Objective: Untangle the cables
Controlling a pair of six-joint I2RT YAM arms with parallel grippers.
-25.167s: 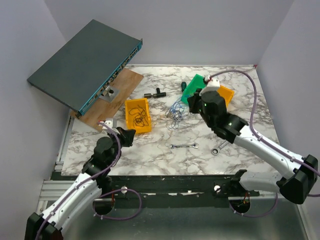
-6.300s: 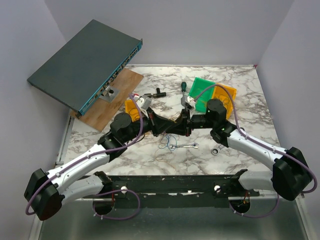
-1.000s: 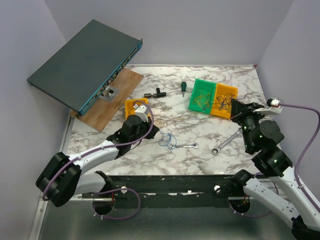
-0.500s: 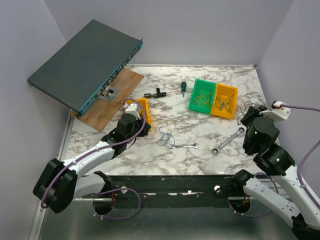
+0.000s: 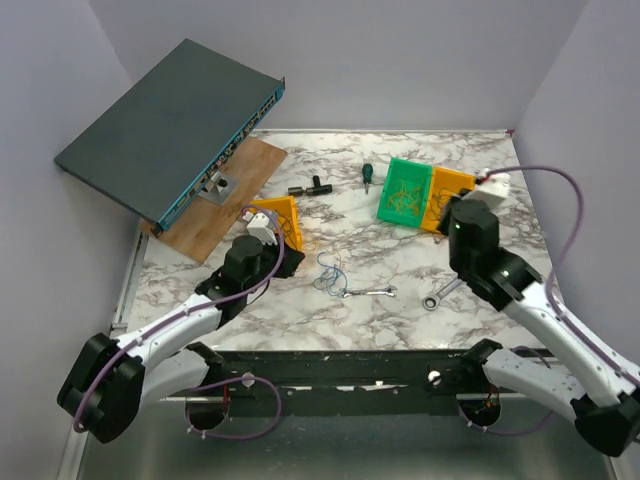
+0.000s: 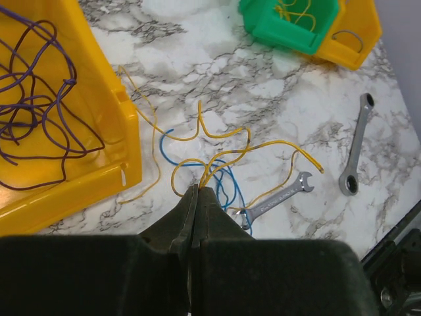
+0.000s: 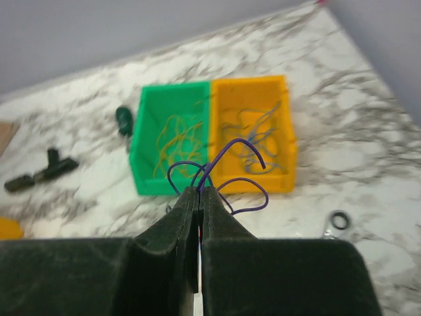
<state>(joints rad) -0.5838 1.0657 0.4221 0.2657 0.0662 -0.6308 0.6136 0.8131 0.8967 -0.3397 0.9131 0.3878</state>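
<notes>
Cables (image 6: 66, 82) in yellow bin (image 6: 112, 145), green bin (image 7: 137, 164), orange bin (image 7: 279, 181)

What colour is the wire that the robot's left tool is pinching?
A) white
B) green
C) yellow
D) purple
C: in the left wrist view the left tool is shut on a yellow wire that loops out from its tips. The purple wire is in the right tool.
</notes>
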